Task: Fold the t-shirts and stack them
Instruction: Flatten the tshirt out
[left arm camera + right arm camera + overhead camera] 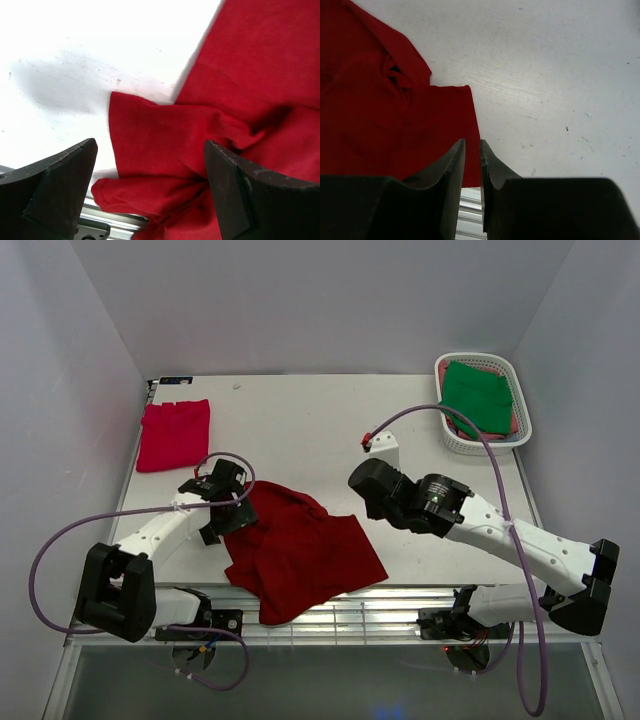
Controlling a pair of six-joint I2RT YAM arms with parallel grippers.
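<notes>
L end effector (pixel 150 144): spread wide, over dark red t-shirt (pixel 300 555), L edge.
R end effector (pixel 472 143): barely parted, empty, at its R edge.

Left end effector (pixel 150 145) spread wide, right end effector (pixel 472 142) barely parted

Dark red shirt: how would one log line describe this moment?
dark red shirt: crumpled, unfolded, at near edge | left fingers: wide open over its left side | right fingers: barely apart, empty, by its right corner
</notes>
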